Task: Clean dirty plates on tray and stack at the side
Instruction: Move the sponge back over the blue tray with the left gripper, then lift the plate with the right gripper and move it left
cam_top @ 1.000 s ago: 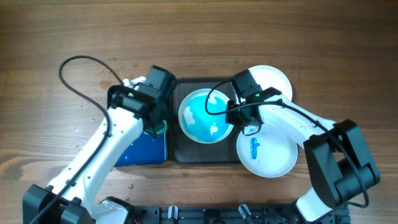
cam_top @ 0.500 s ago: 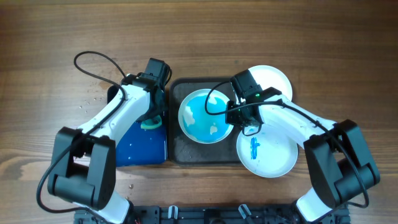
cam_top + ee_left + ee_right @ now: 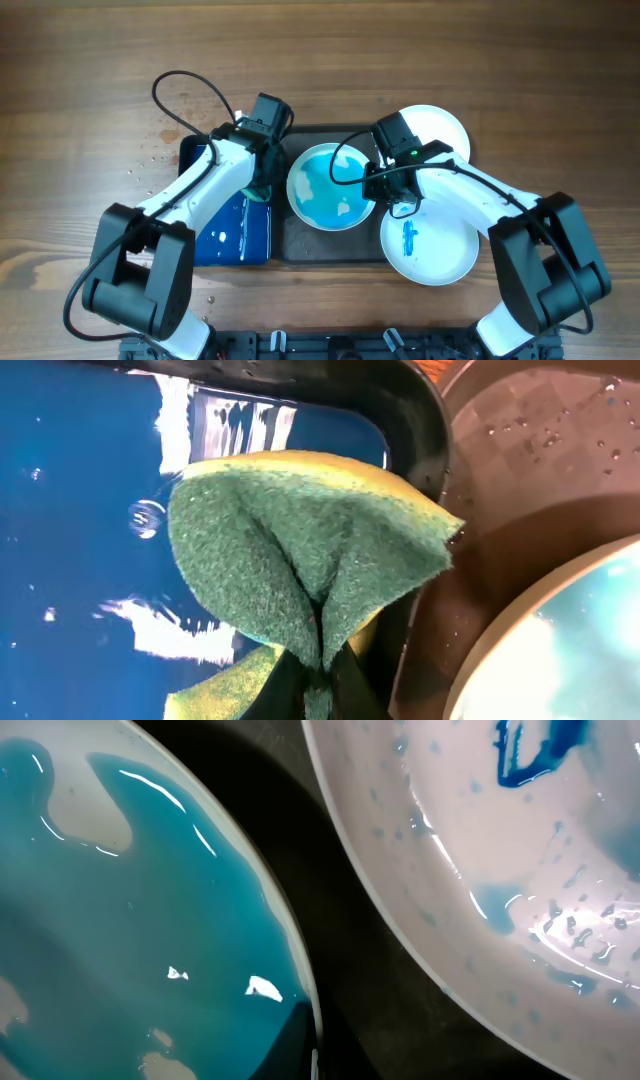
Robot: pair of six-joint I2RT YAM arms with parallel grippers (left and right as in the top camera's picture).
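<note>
A plate flooded with blue liquid (image 3: 325,187) lies on the dark grey-brown tray (image 3: 300,245). My right gripper (image 3: 379,194) is shut on its right rim, which shows at the bottom of the right wrist view (image 3: 312,1062). A second plate with a blue scribble (image 3: 430,240) overlaps the tray's right edge. A third white plate (image 3: 437,128) lies behind the right arm. My left gripper (image 3: 262,184) is shut on a folded green and yellow sponge (image 3: 300,550), over the border between the blue tray (image 3: 230,235) and the dark tray.
Water drops lie on the wooden table (image 3: 150,150) left of the blue tray. A black cable (image 3: 185,95) loops above the left arm. The blue tray's floor is wet and shiny (image 3: 70,510).
My left gripper has lowered the sponge and moved it slightly rightward and away at the blue tray's right edge, next to the dark tray. The right arm and the plates have not moved.
</note>
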